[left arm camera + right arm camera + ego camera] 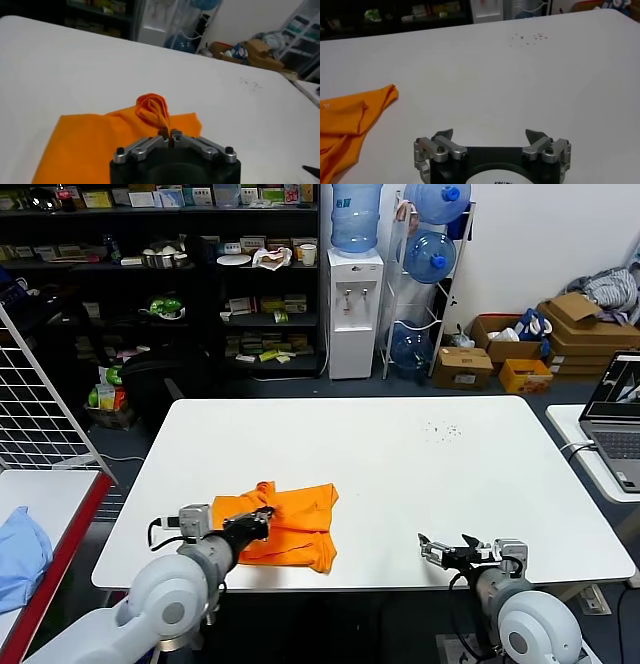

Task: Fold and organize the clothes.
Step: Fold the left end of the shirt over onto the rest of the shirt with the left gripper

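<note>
The bright orange T-shirt [285,524] lies crumpled and partly folded on the white table [400,474] near its front left edge. My left gripper [264,518] is over the shirt's near left part, shut on a pinched-up fold of the orange fabric [152,107], its jaws closed together [168,134]. My right gripper [432,550] is open and empty, low over the bare table near the front edge, well to the right of the shirt. In the right wrist view its fingertips stand wide apart [490,134] and a shirt edge [350,120] shows off to one side.
A laptop [620,419] sits on a side table at the right. A light blue cloth [20,554] lies on a red-edged table at the left, by a wire grid. Shelves, a water dispenser [354,304] and cardboard boxes stand behind the table. Small dark specks [440,429] dot the tabletop.
</note>
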Controlling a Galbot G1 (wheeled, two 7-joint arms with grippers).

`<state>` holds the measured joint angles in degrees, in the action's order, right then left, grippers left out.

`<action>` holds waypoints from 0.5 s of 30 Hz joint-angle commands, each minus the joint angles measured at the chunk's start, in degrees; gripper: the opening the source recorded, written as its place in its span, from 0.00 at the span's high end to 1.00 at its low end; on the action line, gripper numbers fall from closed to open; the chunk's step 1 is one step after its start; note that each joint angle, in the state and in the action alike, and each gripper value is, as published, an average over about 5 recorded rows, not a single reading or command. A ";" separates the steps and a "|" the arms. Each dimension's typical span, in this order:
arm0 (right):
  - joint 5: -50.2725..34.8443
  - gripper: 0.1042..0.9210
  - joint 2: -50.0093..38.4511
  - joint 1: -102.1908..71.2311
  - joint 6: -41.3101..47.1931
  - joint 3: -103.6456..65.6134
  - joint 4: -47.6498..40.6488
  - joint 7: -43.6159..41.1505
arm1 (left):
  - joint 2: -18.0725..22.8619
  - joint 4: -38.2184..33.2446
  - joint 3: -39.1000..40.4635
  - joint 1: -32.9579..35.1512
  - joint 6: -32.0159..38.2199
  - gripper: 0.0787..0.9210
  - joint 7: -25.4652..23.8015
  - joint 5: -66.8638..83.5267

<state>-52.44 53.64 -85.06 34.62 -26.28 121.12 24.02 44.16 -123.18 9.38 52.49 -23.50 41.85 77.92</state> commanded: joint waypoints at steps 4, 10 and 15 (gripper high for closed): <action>0.25 0.00 0.62 -0.18 0.03 0.11 -0.15 0.20 | 8.68 2.62 8.74 -8.42 -0.09 0.96 3.30 0.80; 0.25 0.00 0.50 -0.42 0.00 -0.02 0.16 0.13 | 9.29 4.85 8.44 -8.09 -0.02 0.96 1.90 -2.21; 0.28 0.00 0.49 -0.53 -0.04 -0.08 0.20 0.09 | 9.00 5.16 7.62 -7.36 0.00 0.91 0.36 -3.97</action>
<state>-52.27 53.89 -85.40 34.61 -26.27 121.22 24.11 51.07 -119.62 15.58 46.60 -23.50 43.33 76.68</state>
